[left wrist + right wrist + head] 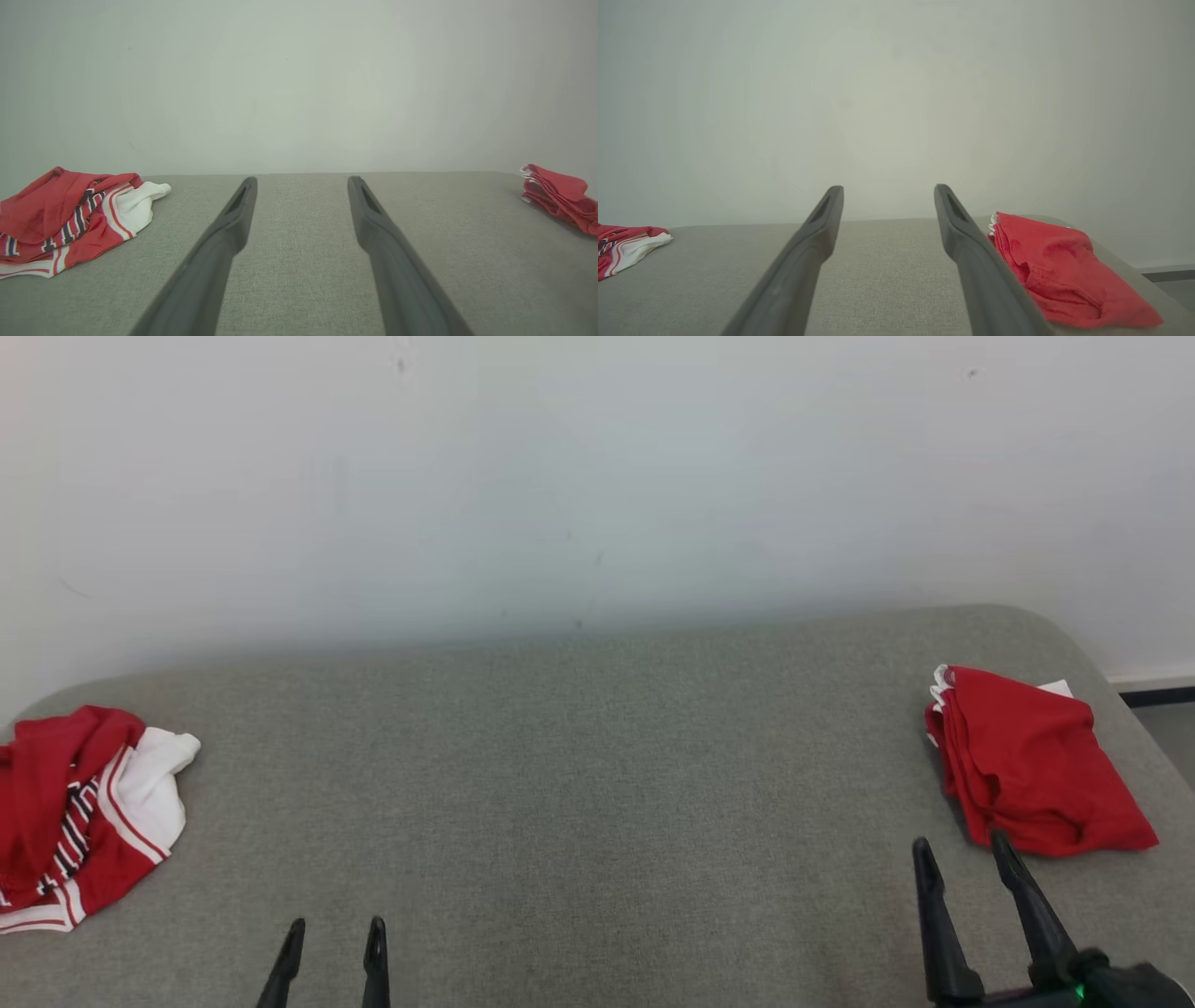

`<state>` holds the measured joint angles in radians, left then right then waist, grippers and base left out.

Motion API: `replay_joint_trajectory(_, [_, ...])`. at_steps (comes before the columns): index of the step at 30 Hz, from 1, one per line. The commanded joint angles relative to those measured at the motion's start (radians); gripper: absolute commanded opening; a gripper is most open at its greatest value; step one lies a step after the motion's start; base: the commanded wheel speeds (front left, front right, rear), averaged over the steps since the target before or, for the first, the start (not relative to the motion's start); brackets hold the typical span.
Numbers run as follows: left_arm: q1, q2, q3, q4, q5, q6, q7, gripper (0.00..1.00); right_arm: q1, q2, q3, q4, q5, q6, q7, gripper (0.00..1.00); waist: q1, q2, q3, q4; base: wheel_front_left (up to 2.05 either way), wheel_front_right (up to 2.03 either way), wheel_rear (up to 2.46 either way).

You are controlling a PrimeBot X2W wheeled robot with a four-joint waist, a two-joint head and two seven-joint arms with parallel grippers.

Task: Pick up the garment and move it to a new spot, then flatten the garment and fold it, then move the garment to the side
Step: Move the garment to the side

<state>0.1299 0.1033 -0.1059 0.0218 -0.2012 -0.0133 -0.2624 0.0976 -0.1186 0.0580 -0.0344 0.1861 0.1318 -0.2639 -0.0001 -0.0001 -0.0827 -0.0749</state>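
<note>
done: folded red garment [1027, 761] set aside right, looks finished | left: crumpled striped garment [79, 812] untouched | left gripper [336, 924], right gripper [962, 842] spread, empty

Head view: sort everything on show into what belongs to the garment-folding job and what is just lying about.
For the job:
crumpled red-and-white garment, left
left hand, open and empty
right hand, open and empty
grey table it works on

Lying about:
folded red pile, right, seemingly already done
white wall
</note>
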Motion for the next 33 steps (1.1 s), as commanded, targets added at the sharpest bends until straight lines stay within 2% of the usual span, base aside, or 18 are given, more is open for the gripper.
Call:
replay_joint_trajectory(1, [0.028,-0.005,0.002,0.003,0.022,-0.016,-0.003,1.0,0.037,0.004,-0.018,-0.012,-0.012,-0.002,0.0,1.0,0.0001,0.0001,-0.025,0.02,0.0,0.0,0.0])
replay_joint_trajectory(14, [0.083,-0.043,0.033,0.027,0.07,-0.081,-0.003,1.0,0.16,0.042,-0.033,-0.046,-0.05,-0.002,0.0,1.0,0.0001,0.0001,-0.046,0.045,0.0,0.0,0.0])
replay_joint_trajectory(33, [0.071,-0.053,0.033,0.03,0.093,-0.099,-0.003,1.0,0.161,0.047,-0.021,-0.035,-0.04,-0.002,0.0,1.0,0.0001,0.0001,-0.043,0.053,0.0,0.0,0.0])
